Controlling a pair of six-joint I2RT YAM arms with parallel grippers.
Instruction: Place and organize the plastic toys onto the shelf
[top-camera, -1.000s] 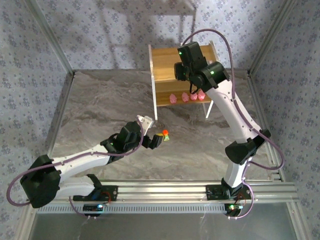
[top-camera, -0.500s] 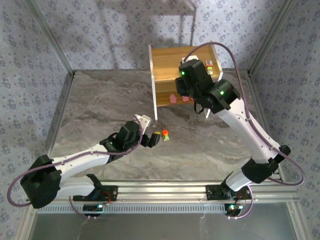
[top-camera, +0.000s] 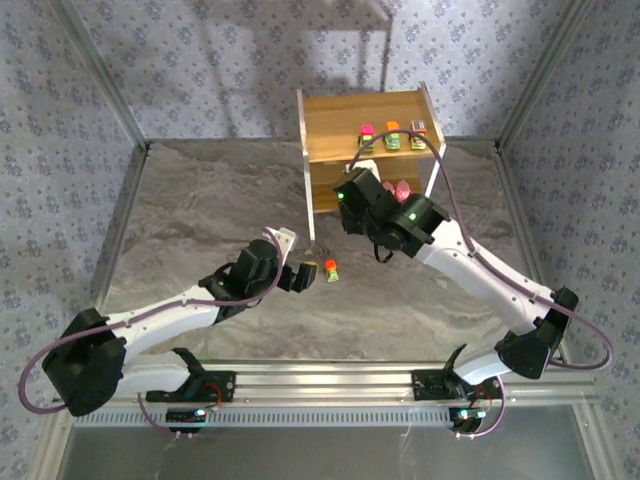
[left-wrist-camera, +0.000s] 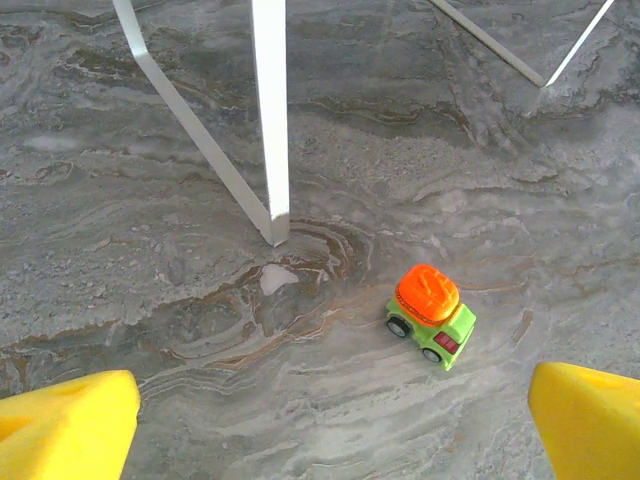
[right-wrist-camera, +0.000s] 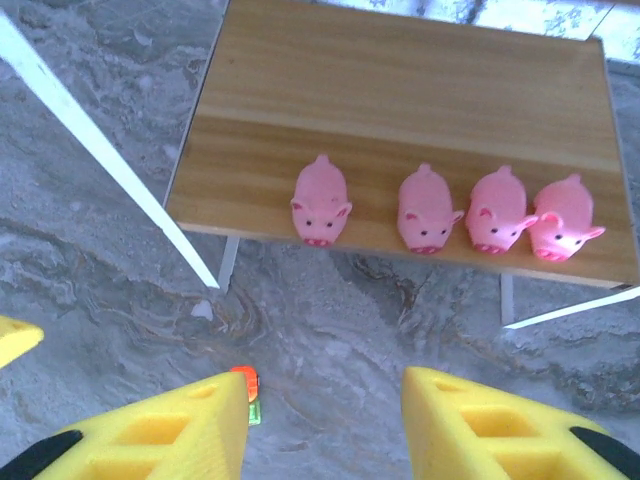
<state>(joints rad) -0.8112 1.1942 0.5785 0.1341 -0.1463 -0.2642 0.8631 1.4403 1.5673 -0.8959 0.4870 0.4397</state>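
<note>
The shelf (top-camera: 340, 120) stands at the back of the table. On its top tier three car toys (top-camera: 393, 137) sit in a row. Several pink pig toys (right-wrist-camera: 427, 210) line the lower board (right-wrist-camera: 400, 110), facing outward. An orange-topped green car (left-wrist-camera: 431, 315) rests on the marble floor, also visible as the orange car (top-camera: 331, 270) just right of my left gripper (top-camera: 305, 276). My left gripper (left-wrist-camera: 330, 440) is open, the car slightly ahead and to the right. My right gripper (right-wrist-camera: 325, 430) hangs open and empty before the lower tier; its left finger (right-wrist-camera: 170, 430) half hides the car (right-wrist-camera: 247, 390).
White shelf legs (left-wrist-camera: 270, 120) stand close ahead of the left gripper. My right arm (top-camera: 430, 240) stretches across in front of the shelf. Metal frame rails (top-camera: 330, 380) and patterned walls border the marble table.
My right arm has drawn back from the shelf's top tier, down and toward the front-left, uncovering three cars there. The left gripper has barely shifted beside the orange car.
</note>
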